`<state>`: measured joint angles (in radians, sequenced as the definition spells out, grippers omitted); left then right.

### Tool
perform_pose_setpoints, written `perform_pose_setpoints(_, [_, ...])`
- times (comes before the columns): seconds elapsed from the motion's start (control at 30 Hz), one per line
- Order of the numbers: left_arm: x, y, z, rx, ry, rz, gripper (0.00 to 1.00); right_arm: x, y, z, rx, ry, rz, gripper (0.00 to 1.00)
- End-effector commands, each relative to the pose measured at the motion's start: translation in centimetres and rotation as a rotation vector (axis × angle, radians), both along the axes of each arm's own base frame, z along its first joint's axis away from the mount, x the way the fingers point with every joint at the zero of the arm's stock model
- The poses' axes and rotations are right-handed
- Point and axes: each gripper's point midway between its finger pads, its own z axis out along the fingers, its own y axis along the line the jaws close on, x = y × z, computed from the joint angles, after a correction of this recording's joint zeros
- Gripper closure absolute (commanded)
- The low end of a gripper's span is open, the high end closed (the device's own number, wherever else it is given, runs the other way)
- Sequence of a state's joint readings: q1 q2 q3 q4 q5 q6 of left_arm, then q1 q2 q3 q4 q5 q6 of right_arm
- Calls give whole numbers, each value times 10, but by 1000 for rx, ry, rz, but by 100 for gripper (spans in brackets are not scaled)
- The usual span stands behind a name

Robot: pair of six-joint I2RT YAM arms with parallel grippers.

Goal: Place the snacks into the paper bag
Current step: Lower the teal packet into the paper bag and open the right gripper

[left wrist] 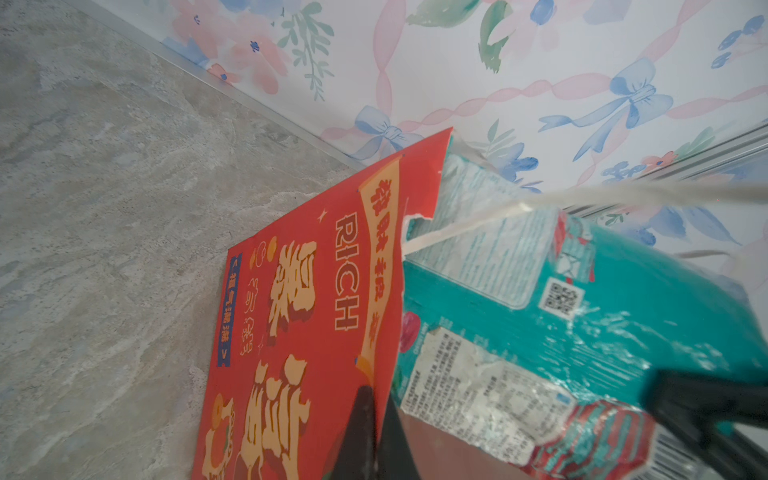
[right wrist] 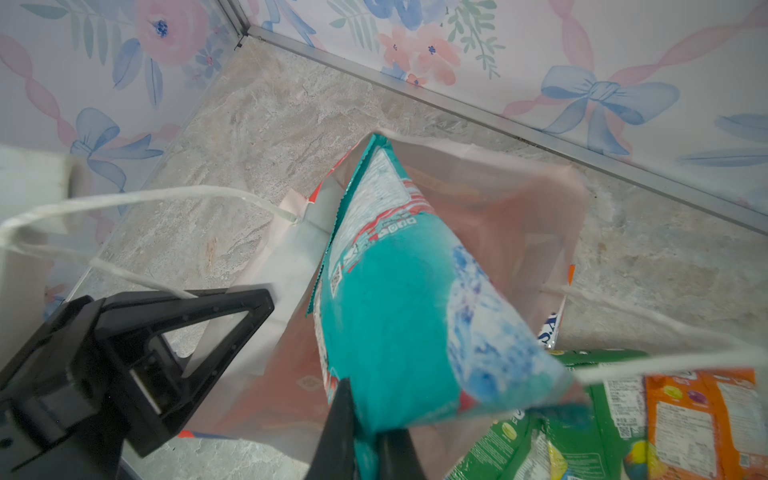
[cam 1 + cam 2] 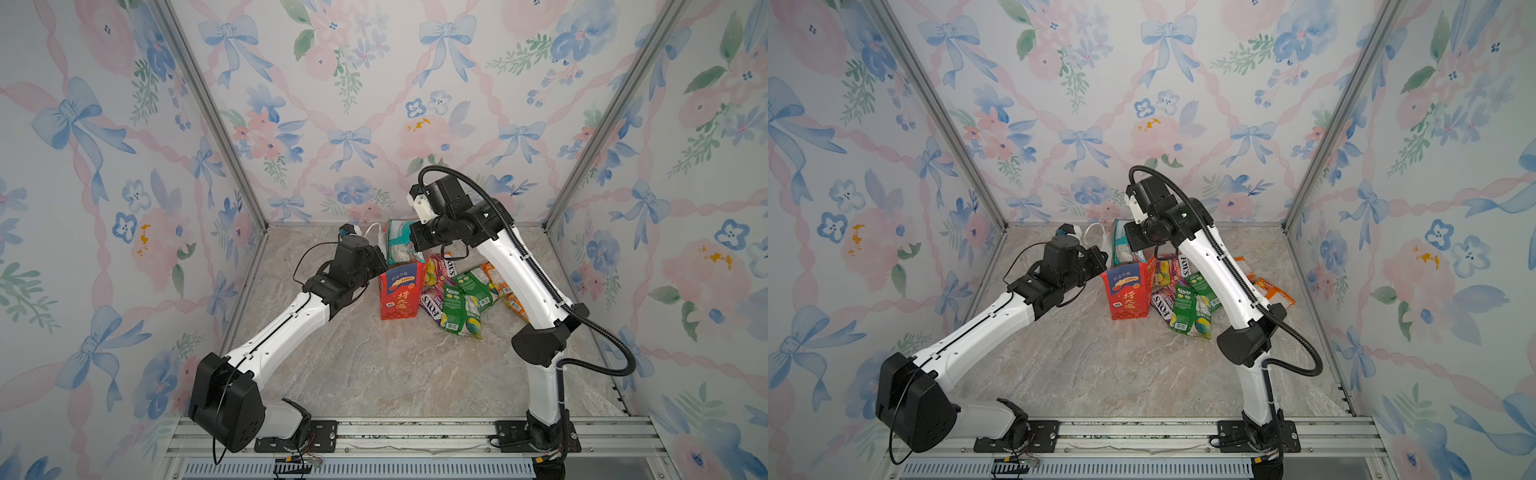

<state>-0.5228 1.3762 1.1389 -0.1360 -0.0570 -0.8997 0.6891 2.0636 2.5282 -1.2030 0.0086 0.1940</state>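
Teal packet (image 2: 399,316) was pinched by right gripper (image 2: 365,432), its far end angled into paper bag (image 3: 400,293) mouth at mid-frame | left gripper (image 1: 376,432) was clamped, apparently on the bag wall, to keep it upright and open | other snacks (image 3: 461,299) lay heaped right of bag | bag's depth hidden; left jaws blurred, cut off at lower frame edge

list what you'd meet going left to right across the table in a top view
left gripper → paper bag → purple FOX'S packet → front green packet → orange packet. The teal packet is left out: it overlaps the bag.
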Motion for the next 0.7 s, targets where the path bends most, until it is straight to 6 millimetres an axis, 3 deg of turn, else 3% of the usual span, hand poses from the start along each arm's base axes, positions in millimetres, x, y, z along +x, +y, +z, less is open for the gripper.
perform_pose_setpoints(0.0, [4, -7, 12, -26, -27, -13, 100, -4, 9, 2, 13, 4, 8, 100])
perform_pose_setpoints(0.43, [3, -6, 8, -24, -22, -7, 100, -13, 13, -15, 5, 82, 27, 100])
perform_pose_setpoints(0.67, [4, -8, 5, -28, -17, -14, 100, -11, 9, 3, 25, 29, 8, 100])
